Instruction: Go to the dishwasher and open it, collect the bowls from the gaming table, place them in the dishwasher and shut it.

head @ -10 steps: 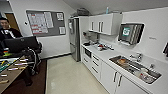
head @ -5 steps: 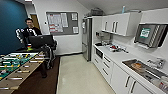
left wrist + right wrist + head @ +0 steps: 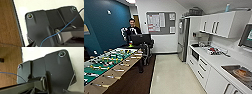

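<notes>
One step is in hand, by my reading: the drive to the dishwasher, with nothing opened or collected yet; you are looking into a kitchen down a strip of pale floor (image 3: pixel 171 75) that runs toward 12 o'clock. The run of white cabinets (image 3: pixel 209 80) under the counter (image 3: pixel 219 58) lies from 1 to 4 o'clock; the dark panel (image 3: pixel 194 54) set into it at about 1 o'clock may be the dishwasher, though the view is too soft for me to be sure; the tall steel fridge (image 3: pixel 182 37) stands just beyond it. At 9 o'clock sits the table-football table (image 3: pixel 106 65) on brown carpet (image 3: pixel 131 82); a person (image 3: pixel 131 31) stands behind a dark chair (image 3: pixel 142 41) at 11 o'clock.

The next move calls for you to roll along the pale floor, keep off the table's corner on your left, and square the base up to the cabinet front with room left for a door to drop; confirm the steel front and bar handle before you reach.

As for the grippers, I cannot tell whether either is wide or narrow, nor whether either holds anything; the left wrist view looks past the robot's dark plate (image 3: pixel 41 25) and a blue cable (image 3: pixel 60 31) to floor and carpet; the right wrist view looks past its own plate (image 3: pixel 53 69) to floor and a brown surface (image 3: pixel 10 65).
</notes>
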You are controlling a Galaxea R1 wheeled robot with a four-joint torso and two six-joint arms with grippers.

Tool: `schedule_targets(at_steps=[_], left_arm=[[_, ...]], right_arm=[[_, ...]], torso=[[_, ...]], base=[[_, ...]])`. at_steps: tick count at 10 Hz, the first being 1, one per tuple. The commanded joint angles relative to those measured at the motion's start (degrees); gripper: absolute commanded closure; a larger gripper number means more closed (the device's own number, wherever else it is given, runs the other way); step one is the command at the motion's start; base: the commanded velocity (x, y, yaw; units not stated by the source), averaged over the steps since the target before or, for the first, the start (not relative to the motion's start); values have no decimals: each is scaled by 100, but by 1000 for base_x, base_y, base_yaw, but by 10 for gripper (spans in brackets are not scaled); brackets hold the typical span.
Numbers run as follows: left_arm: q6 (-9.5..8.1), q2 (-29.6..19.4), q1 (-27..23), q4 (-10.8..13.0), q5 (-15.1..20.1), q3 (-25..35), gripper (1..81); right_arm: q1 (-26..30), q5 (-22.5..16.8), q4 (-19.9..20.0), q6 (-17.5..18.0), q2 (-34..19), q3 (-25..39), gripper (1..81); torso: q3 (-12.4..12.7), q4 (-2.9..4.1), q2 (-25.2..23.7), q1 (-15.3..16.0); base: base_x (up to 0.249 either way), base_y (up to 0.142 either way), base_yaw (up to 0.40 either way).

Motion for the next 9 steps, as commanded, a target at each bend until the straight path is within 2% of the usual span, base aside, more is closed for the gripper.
schedule_targets(at_steps=[1,9], left_arm=[[17,-31,-222,47,253,-5,10],[17,13,-266,56,271,-23,10]], right_arm=[[236,-263,-98,-29,-71,76,10],[280,-289,-178,-29,26,41,10]], torso=[[0,0,0,0],[0,0,0,0]], base=[[0,0,364],[0,0,364]])
